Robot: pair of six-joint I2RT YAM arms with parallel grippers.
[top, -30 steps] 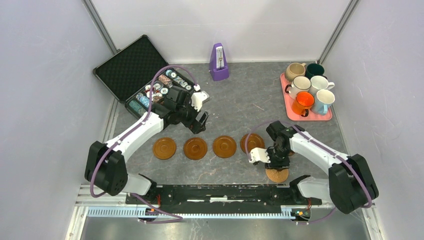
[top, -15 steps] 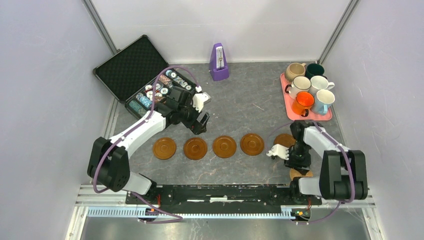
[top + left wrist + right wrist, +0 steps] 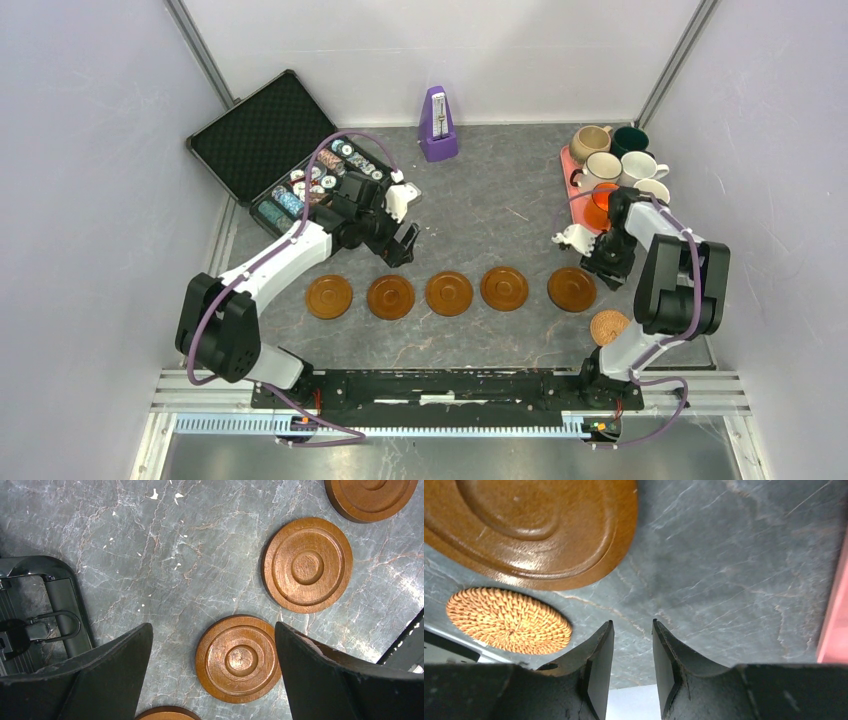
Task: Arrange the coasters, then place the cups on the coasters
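Observation:
Five brown wooden coasters lie in a row from the leftmost (image 3: 329, 297) to the rightmost (image 3: 572, 289). My left gripper (image 3: 396, 250) hovers open above the row; one coaster (image 3: 240, 658) shows between its jaws (image 3: 214, 626) and another (image 3: 307, 565) beyond. My right gripper (image 3: 600, 268) stands beside the tray with a narrow gap and nothing in it (image 3: 632, 622); the rightmost coaster (image 3: 524, 525) lies just to its left. The cups stand on the pink tray (image 3: 640, 235): tan (image 3: 590, 143), dark green (image 3: 631, 140), white (image 3: 603, 167), cream-white (image 3: 640, 165). The orange cup (image 3: 600, 198) and light blue cup (image 3: 657, 187) are partly hidden by the right arm.
A round woven mat (image 3: 608, 326) lies near the right arm's base, also in the right wrist view (image 3: 506, 620). An open black case (image 3: 262, 135) holding poker chips (image 3: 310, 185) sits at the back left. A purple metronome (image 3: 437, 125) stands at the back middle. The pink tray's edge (image 3: 836, 610) is close on the right.
My right arm swung from the front of the table out and back to beside the tray. The rightmost coaster is now uncovered, and the woven mat has shifted right. The left arm stayed put.

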